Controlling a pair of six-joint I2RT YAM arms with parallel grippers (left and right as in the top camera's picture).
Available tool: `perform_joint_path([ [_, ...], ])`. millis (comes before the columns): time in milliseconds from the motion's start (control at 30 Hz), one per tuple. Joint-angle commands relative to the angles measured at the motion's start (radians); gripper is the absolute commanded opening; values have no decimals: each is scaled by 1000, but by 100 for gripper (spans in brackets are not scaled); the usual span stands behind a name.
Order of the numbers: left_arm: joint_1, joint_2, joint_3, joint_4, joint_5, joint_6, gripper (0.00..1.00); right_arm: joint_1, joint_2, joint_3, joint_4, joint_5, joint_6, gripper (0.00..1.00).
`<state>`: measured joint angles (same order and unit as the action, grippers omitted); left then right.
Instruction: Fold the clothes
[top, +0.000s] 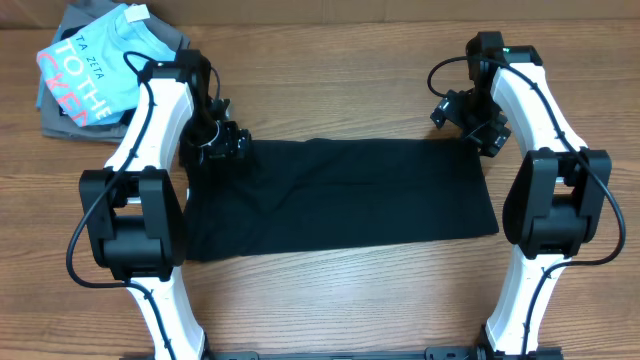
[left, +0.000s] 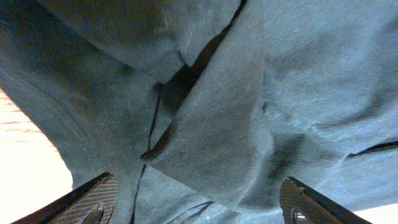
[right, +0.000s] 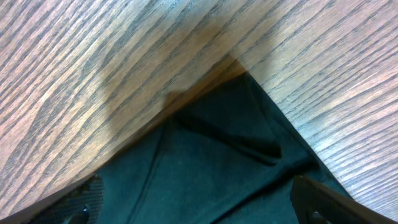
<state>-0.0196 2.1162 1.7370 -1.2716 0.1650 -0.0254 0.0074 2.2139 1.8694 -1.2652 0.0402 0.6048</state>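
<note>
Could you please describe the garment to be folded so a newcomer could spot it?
At the middle of the wooden table lies the black shirt, spread flat. Unlike the light blue lettered tee on the grey pile at the far left corner, it is plain black.

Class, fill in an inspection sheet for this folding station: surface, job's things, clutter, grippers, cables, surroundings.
Surface: wooden table, grain plainly visible.
Job's things: plain black soft-fabric shirt, spread as a wide rectangle between the arms, with bunched folds at its far left corner.
Clutter: light blue tee with pink and white lettering lying on grey folded garments, far left, apart from the shirt.
Grippers: left gripper open above the bunched fabric; right gripper open above the shirt's far right corner.
Cables: black cables loop along both arms.
Surroundings: tan board along the far edge.
</note>
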Motion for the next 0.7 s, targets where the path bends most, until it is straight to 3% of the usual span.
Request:
perform_joint_path([
  [0,2,-11,-47,34,18,-24,74,5,-26,-5,5,-2,-3,100],
  [67,2,-11,-61,66,18,-50,64,5,-26,-5,5,-2,-3,100],
  [433,0,-11,-80,104,18,-87,40,5,-26,-5,5,-2,-3,100],
  [500,0,-11,-80,106,15,-87,30,5,-26,-5,5,-1,-3,100],
  [600,0,-11,-78,96,11,-104,4,5,-26,-5,4,-1,-4,100],
  [667,0,-14,-59,50,11,-148,4,5,-26,-5,3,-2,-8,100],
])
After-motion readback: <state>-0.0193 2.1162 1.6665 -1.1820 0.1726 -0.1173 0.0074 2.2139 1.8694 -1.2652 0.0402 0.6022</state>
